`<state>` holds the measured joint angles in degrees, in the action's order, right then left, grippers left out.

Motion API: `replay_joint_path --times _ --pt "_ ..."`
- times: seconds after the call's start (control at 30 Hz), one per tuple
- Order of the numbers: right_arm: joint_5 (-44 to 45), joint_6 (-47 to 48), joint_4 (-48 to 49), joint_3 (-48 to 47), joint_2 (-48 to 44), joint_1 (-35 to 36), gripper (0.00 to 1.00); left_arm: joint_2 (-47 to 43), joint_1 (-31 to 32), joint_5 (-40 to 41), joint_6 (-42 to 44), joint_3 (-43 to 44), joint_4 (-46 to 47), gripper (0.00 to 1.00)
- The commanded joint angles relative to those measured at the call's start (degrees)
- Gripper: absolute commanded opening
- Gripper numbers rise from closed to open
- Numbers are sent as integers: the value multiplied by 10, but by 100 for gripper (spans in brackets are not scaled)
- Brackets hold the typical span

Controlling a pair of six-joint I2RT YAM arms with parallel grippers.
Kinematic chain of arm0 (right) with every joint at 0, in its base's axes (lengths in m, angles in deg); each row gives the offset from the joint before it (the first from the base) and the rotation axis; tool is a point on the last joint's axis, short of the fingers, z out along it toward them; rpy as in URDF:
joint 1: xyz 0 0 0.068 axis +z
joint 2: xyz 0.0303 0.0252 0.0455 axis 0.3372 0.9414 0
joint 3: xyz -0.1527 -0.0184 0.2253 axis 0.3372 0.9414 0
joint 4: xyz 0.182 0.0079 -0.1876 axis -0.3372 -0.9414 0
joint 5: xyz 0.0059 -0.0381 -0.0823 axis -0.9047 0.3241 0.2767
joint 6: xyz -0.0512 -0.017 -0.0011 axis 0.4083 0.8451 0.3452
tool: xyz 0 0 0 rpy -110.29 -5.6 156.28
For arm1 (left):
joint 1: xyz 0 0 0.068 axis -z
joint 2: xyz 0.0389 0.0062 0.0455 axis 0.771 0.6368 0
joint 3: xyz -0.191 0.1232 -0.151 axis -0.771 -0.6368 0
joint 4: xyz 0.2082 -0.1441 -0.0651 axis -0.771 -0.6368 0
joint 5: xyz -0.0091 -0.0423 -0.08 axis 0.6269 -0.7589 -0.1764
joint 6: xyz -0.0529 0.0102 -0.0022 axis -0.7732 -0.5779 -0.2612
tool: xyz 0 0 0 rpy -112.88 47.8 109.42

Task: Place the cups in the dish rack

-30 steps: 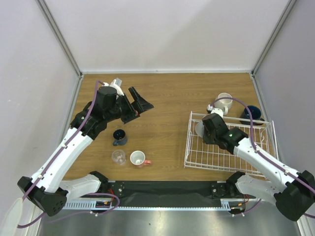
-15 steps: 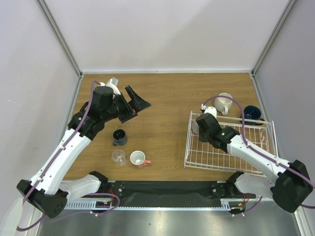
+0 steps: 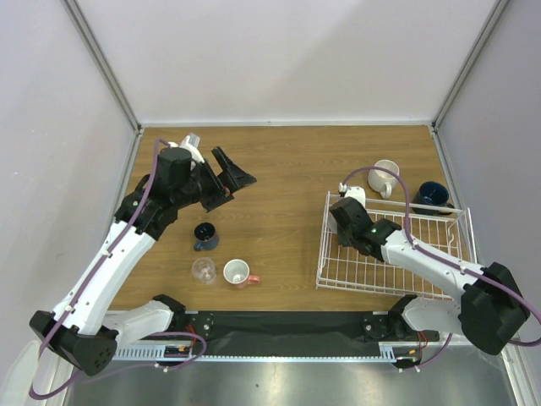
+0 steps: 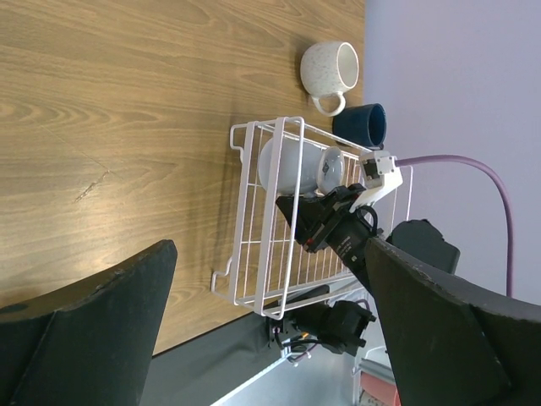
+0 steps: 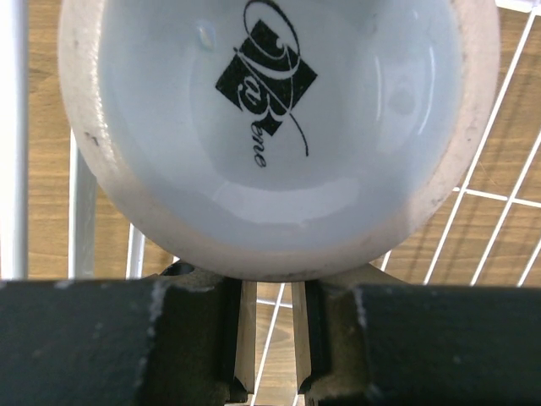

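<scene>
Leftward goes my right claw (image 5: 266, 296), clamped on the mug (image 5: 262, 127), at the rack's (image 3: 439, 254) far-left corner. I'm placing: next, settle it, then release. Left claw (image 3: 237, 184) apart.

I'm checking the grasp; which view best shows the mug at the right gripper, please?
Left wrist: the pale mug shows side-on, at a corner of the rack. Right wrist shows only its base; overhead, the arm mostly hides it.

white rack (image 3: 372, 272), pale mug (image 4: 287, 165), black logo (image 5: 266, 85)
</scene>
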<state>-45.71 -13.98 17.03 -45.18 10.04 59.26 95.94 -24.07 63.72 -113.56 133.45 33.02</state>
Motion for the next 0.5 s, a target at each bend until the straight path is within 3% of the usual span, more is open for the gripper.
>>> replay_joint_path --times 0.0,0.37,0.47 --pt "37 4 60 -9 4 4 0 -4 -8 -14 6 15 -3 99" --pt "51 -18 35 -28 50 13 0 -9 -15 -18 9 5 -3 99" --pt "51 -22 31 -28 50 17 11 -11 -16 -18 8 0 -2 99"
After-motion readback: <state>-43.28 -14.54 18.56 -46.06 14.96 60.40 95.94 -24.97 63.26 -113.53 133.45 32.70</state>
